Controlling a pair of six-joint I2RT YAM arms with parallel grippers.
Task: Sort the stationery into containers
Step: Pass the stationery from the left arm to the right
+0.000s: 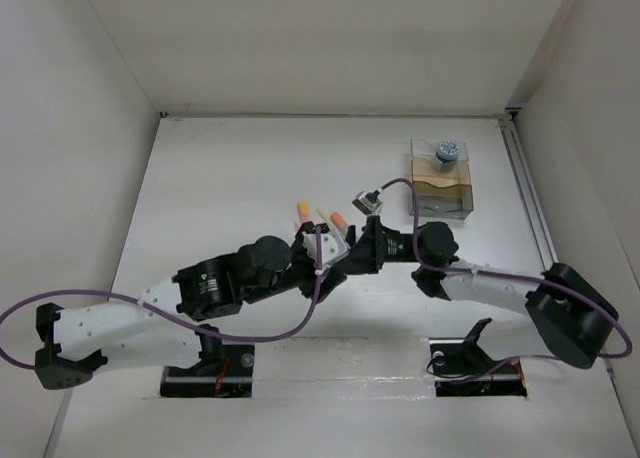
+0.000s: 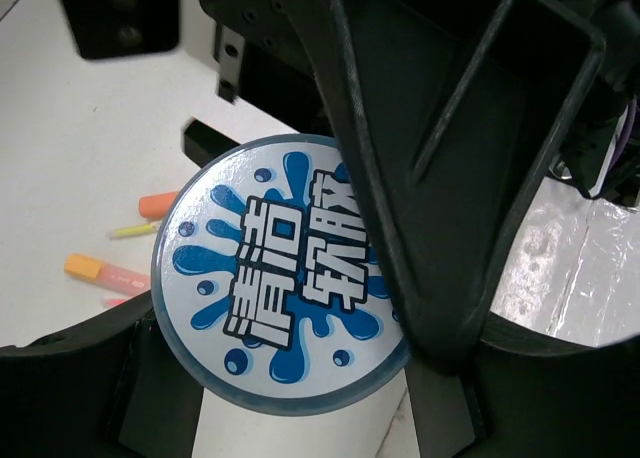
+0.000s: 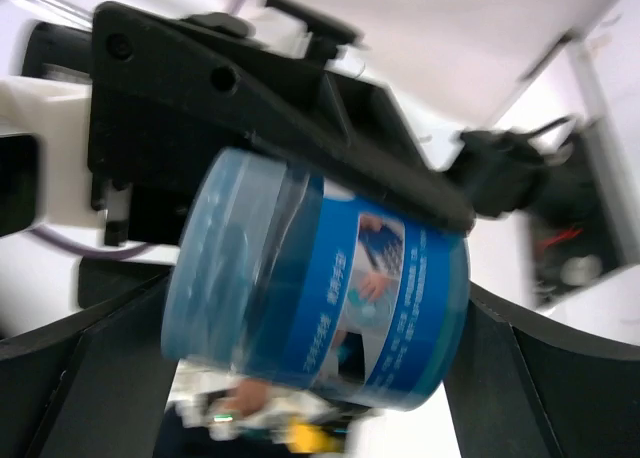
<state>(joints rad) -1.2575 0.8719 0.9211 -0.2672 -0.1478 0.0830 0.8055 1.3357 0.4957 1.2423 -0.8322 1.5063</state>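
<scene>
A small round tub (image 2: 280, 278) with a blue-and-white splash-printed lid and a blue label hangs above the white table (image 1: 230, 158). It is clamped by its sides in the left hand (image 2: 300, 363), lid turned toward that hand's wrist. The right hand (image 3: 320, 293) meets it head-on, fingers spread wide, one off the lid and one off the base. The blurred wrist view does not settle whether either finger touches, though the grip looks to be the left hand's alone. Well beyond the right hand, off to its outer side, stands the clear plastic organizer box (image 1: 440, 206), tan-brown inside. A second tub (image 1: 447, 153) of the same pattern is seated at its far end. Just beyond the left hand lie the short pens and markers (image 1: 303, 214), orange, yellow and pink, loose on the table. By that count the sorting is at an early stage: one tub is in, one is in the air, and every pen in sight is yet to be boxed.
</scene>
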